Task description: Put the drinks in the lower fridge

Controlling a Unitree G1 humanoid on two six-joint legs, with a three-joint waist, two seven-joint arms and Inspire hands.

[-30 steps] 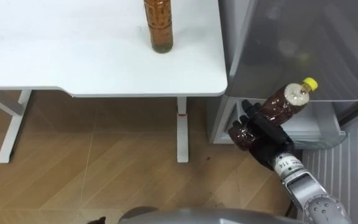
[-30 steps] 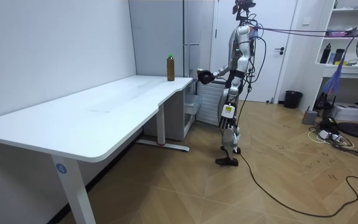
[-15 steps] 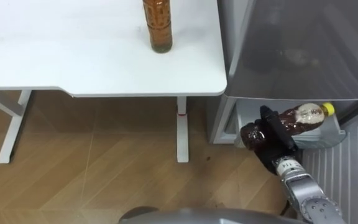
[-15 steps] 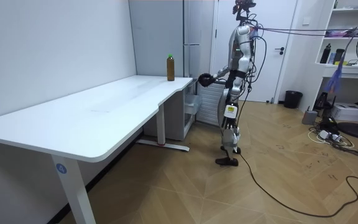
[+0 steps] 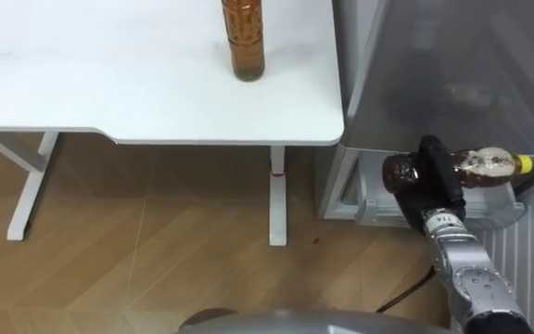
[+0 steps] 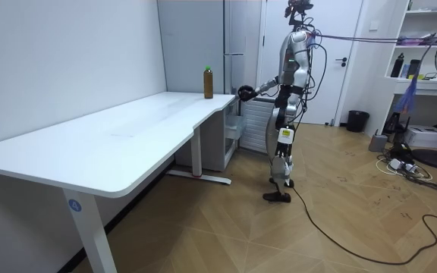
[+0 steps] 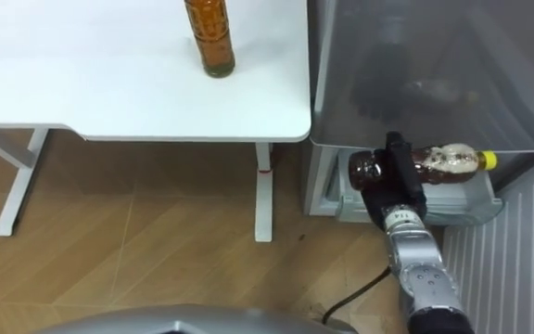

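A: Right hand, what state?

B: Right hand (image 5: 431,181) is wrapped round a brown drink bottle (image 5: 480,168), with the fingers curled about its lower half.

A: Where's that bottle against the fridge?

B: It's low at the front of the fridge (image 5: 452,65), just under the bottom edge of the grey upper door and over the pale lower compartment (image 5: 364,199). It lies nearly flat. The yellow cap (image 5: 524,163) points toward the fridge's right side and the base toward its left.

A: Is it inside the lower compartment or only in front?

B: Cannot tell.

A: Other drink?

B: A second bottle (image 5: 247,42) stands upright on the white table (image 5: 109,93), left of the fridge. It's close to the table edge nearest the fridge and well apart from the hand.

A: Robot stance?

B: In the room view it stands upright facing the fridge, with its right arm reaching toward the fridge's lower front.
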